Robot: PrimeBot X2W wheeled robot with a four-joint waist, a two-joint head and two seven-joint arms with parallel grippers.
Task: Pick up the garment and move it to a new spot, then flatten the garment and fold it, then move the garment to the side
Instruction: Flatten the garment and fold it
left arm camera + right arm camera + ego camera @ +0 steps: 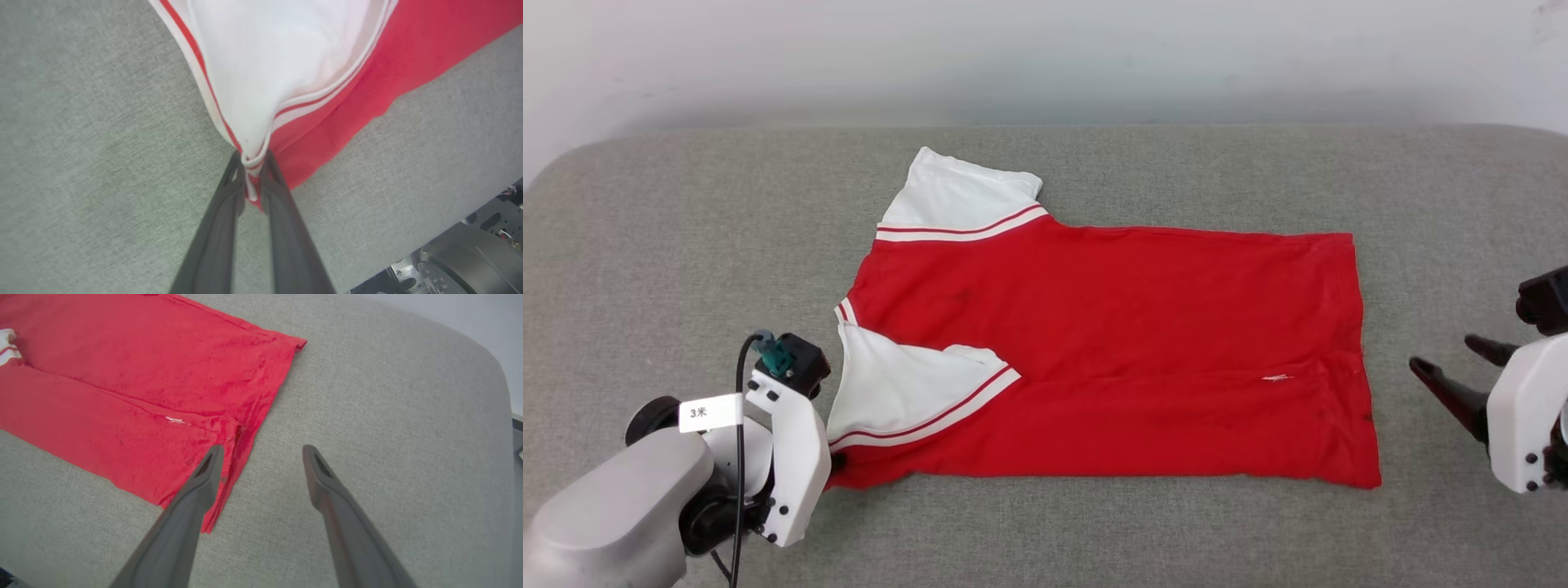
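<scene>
while the left gripper (253, 174) pinches the garment (1111, 343) at its sleeve hem, the right gripper (263, 452) stands released; garment judged light, limp; take hem corners.

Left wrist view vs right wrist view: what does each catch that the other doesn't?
Left wrist view: left gripper shut on the garment at the corner of its white sleeve, striped trim pinched between its jaws. Right wrist view: right gripper open, jaws either side of the hem, holding nothing. Both: red cloth lying on the grey padded surface.
</scene>
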